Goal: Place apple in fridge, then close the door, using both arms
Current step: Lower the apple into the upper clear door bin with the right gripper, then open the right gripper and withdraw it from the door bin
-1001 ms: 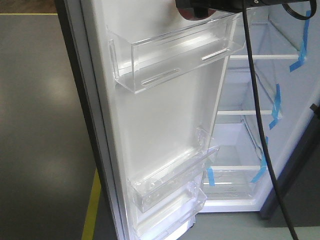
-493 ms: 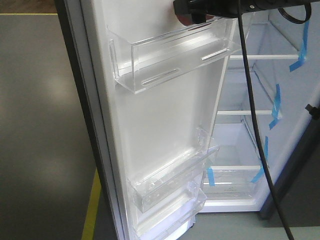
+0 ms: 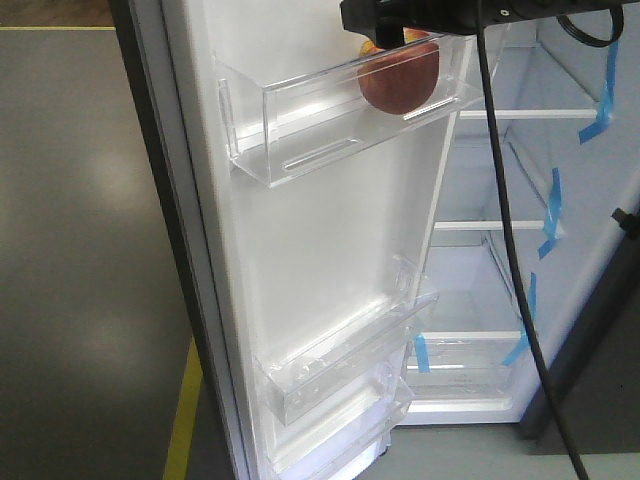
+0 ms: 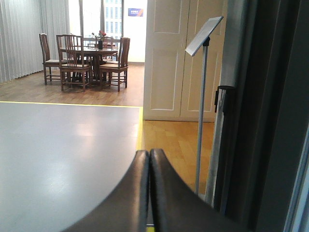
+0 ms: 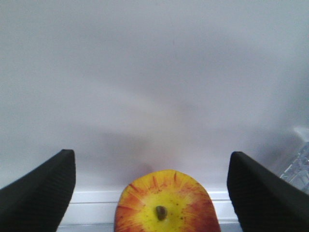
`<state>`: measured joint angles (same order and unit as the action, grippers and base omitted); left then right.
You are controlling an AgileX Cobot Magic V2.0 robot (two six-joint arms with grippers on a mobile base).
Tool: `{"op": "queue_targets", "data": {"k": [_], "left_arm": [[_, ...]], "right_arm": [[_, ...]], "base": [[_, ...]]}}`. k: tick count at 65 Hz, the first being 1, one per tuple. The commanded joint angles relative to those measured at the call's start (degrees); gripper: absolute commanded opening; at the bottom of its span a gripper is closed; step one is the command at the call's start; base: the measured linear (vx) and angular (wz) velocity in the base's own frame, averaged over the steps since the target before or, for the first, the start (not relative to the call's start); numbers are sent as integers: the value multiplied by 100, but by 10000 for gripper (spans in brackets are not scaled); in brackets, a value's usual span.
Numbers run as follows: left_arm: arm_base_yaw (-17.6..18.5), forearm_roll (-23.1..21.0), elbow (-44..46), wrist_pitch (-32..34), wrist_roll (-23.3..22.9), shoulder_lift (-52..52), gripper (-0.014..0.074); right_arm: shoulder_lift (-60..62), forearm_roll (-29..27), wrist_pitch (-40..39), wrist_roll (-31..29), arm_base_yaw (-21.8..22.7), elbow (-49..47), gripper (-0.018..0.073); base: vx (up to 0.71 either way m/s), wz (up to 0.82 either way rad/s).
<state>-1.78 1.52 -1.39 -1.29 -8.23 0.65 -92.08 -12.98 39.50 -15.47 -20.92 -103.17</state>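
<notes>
apple [image 5: 166, 205] in door bin [image 3: 300, 112] | right fingers [image 5: 38, 193] wide apart, not touching | left fingers [image 4: 136, 198] together, empty

The black arm [image 3: 420, 12] carries a black cable [image 3: 507, 220] and ribbed black fingers [image 5: 38, 188].

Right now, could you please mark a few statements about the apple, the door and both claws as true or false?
1. The apple sits in the highest clear bin in view on the door. True.
2. The right claw is clamped on the apple. False: its fingers stand wide apart, and the apple lies free between them.
3. The left claw is shut and holds nothing. True.
4. The door is closed. False: it stands open, its white lining facing the front camera.
</notes>
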Motion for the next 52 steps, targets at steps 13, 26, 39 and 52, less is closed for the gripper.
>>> {"op": "queue_targets", "data": {"k": [13,26,39,52], "left_arm": [[2,-40,-166,422,-4,92,-6],[2,-40,-166,422,-4,92,-6],[2,-40,-166,422,-4,92,-6],[2,-40,-166,422,-4,92,-6]], "right_arm": [[900,99,223,-16,24,-193,592],[1453,249,1106,122,24,-159,564],[2273,249,803,215,24,1049,547],[3206,369,507,346,24,2482,546]], "base": [[0,0],[0,0],[0,0],[0,0]]}}
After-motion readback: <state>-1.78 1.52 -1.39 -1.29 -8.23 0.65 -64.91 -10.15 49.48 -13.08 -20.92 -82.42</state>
